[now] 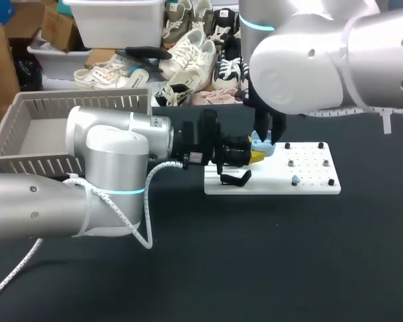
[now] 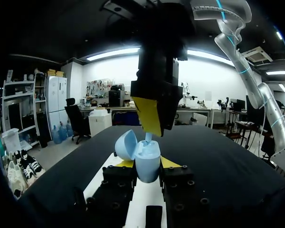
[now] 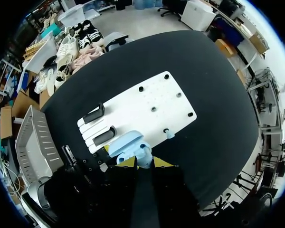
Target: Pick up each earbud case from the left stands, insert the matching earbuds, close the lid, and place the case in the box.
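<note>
One open case (image 2: 145, 156) clamped in left tool (image 2: 147, 163), right tool (image 3: 144, 162) pinching one earbud (image 2: 147, 137) over it, second earbud (image 1: 295, 180) near board (image 1: 313, 187) edge.

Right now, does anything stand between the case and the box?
Yes. The right gripper hangs just over the open case, holding an earbud at its mouth, so the lid cannot shut yet. The left gripper holds the case. Toward the box, only the left arm itself shows; no loose thing is visible.
</note>
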